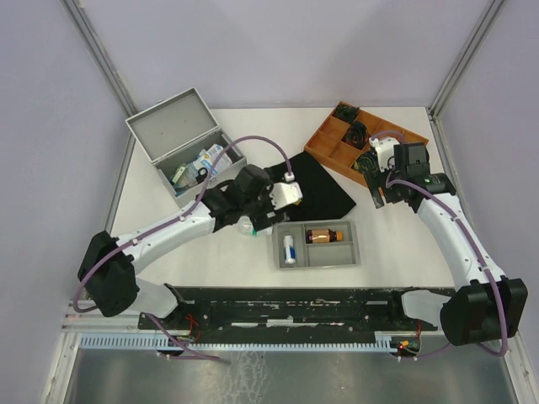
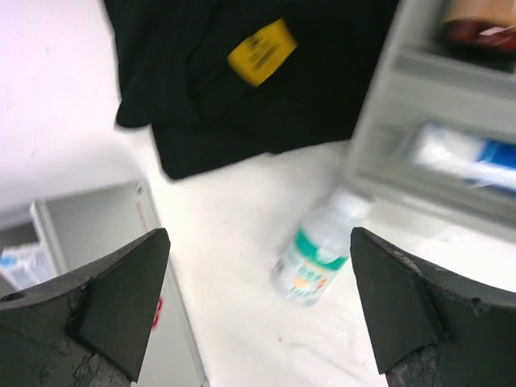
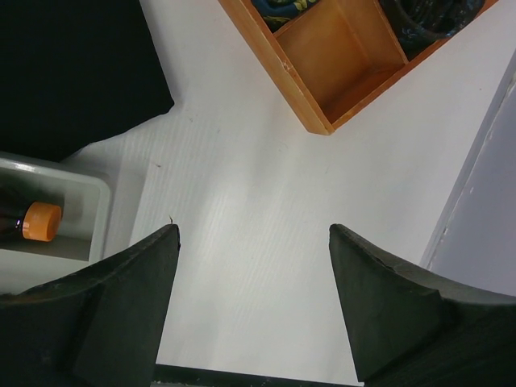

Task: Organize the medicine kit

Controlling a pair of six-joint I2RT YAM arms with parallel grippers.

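The medicine kit (image 1: 221, 151), a silver-grey metal case, stands open at the back left with its lid (image 1: 173, 124) raised and boxes inside. Its corner shows in the left wrist view (image 2: 89, 226). My left gripper (image 1: 244, 217) is open and empty, just right of the case. It hovers over a small clear bottle with a green label (image 1: 246, 228) that lies on the table. In the left wrist view the bottle (image 2: 310, 266) lies between the spread fingers of the gripper (image 2: 259, 234), nearer the right one. My right gripper (image 1: 375, 189) is open and empty over bare table (image 3: 254, 230).
A black pouch (image 1: 320, 187) with a yellow tag (image 2: 258, 52) lies mid-table. A grey divided tray (image 1: 347, 257) in front of it holds an amber bottle with an orange cap (image 1: 320, 236) and a white-and-blue tube (image 1: 289, 250). An orange wooden tray (image 1: 330, 141) sits at the back right.
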